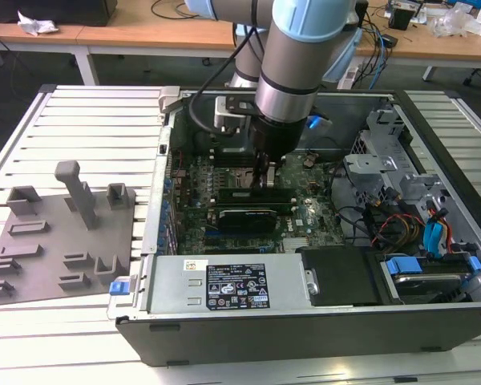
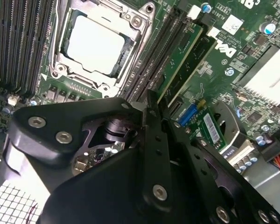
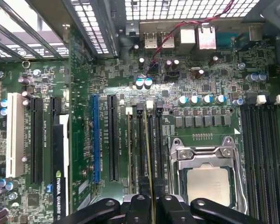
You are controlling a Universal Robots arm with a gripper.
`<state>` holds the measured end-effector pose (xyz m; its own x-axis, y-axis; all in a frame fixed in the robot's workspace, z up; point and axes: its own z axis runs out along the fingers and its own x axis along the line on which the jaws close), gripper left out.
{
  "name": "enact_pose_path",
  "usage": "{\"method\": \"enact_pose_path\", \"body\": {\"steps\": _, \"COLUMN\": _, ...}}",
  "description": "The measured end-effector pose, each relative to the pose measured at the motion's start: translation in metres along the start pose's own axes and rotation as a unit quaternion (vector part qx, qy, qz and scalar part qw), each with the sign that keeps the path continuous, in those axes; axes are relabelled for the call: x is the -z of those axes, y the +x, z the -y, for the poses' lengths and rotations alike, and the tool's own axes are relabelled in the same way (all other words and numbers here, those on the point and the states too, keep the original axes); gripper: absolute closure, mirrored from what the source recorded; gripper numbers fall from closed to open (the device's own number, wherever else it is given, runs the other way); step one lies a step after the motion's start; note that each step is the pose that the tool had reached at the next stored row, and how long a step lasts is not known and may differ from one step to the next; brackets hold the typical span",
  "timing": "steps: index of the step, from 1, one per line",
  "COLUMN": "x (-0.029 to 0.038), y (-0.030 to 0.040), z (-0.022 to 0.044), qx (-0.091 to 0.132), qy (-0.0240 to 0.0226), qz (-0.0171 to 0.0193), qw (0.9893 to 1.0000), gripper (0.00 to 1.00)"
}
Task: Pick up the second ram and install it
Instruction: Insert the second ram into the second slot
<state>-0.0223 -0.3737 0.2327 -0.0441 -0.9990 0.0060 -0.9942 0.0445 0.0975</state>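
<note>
Exterior view: arm reaching down into open PC case (image 1: 433,160), gripper (image 1: 266,178) low over motherboard (image 1: 305,220), just beside CPU socket (image 1: 234,178). Long dark stick seated in a slot right under the gripper tip, parallel to the graphics card (image 1: 244,218) lying just beyond it from the socket. Grey plastic tray (image 1: 60,241) well apart from the case, on the slatted table (image 1: 88,120) toward the exterior view's left.

Second wrist view: gripper (image 2: 151,109) fingers (image 2: 154,140) pressed nearly together, only a thin gap, pinching the edge of the second ram (image 2: 178,64). Stick runs away from the fingertips along the slot bank beside the CPU socket (image 2: 95,46), green board with dark chips. Another green stick (image 2: 200,65) seated right alongside, on the side away from the socket. Seating depth and end clips: cannot tell.

First wrist view: gripper (image 3: 152,205) tips closed to a narrow slit on the thin edge of the second ram (image 3: 150,163), standing upright in the slot bank between the long black expansion slot (image 3: 113,137) and the CPU socket (image 3: 209,177). Four empty slots (image 3: 261,154) on the socket's far side.
</note>
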Motion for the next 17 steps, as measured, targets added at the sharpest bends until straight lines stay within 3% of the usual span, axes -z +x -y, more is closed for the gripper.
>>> {"method": "enact_pose_path", "body": {"steps": 10, "x": -0.0087, "y": 0.0, "z": 0.0004, "qx": 0.0, "qy": 0.0, "qz": 0.0, "qw": 1.0, "gripper": 0.86}}
{"method": "enact_pose_path", "body": {"steps": 17, "x": -0.0091, "y": -0.0002, "z": 0.0004, "qx": 0.0, "qy": 0.0, "qz": 0.0001, "qw": 1.0, "gripper": 0.86}}
